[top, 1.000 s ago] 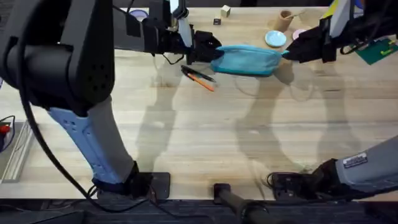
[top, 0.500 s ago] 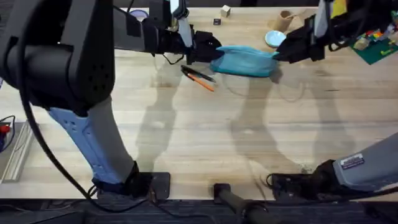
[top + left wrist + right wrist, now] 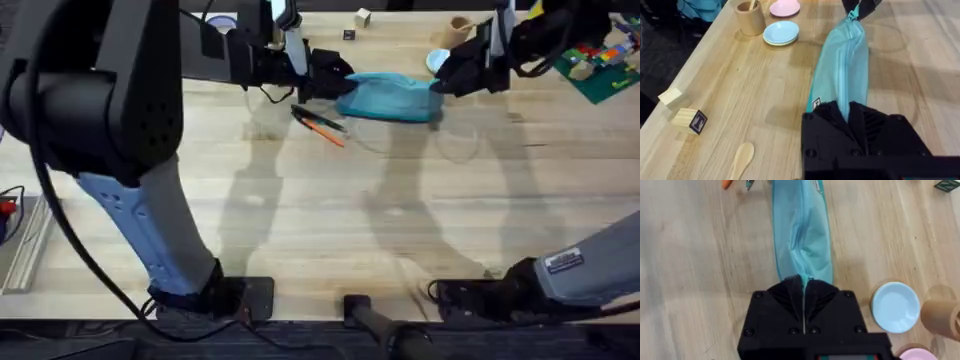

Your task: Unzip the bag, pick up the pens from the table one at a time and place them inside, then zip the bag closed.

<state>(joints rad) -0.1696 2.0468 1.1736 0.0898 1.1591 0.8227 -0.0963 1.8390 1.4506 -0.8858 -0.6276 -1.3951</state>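
The teal bag (image 3: 390,97) lies on the far side of the table (image 3: 320,220), stretched between my two grippers. My left gripper (image 3: 338,80) is shut on its left end; in the left wrist view the bag (image 3: 842,65) runs away from the black fingers (image 3: 830,125). At the right end, my right gripper (image 3: 442,82) is shut on the zipper pull (image 3: 854,14). The right wrist view shows the zipper line along the bag (image 3: 800,230). The black and orange pens (image 3: 320,125) lie side by side just in front of the bag's left end.
Behind the bag stand a light-blue dish (image 3: 781,33), a pink dish (image 3: 785,7) and a wooden cup (image 3: 750,17). Small wooden blocks (image 3: 690,121) and a wooden spoon (image 3: 741,157) lie at the far edge. A green board (image 3: 600,65) sits far right.
My right gripper has moved left along the bag toward the left gripper, holding the zipper pull. The left gripper and the pens have stayed put.
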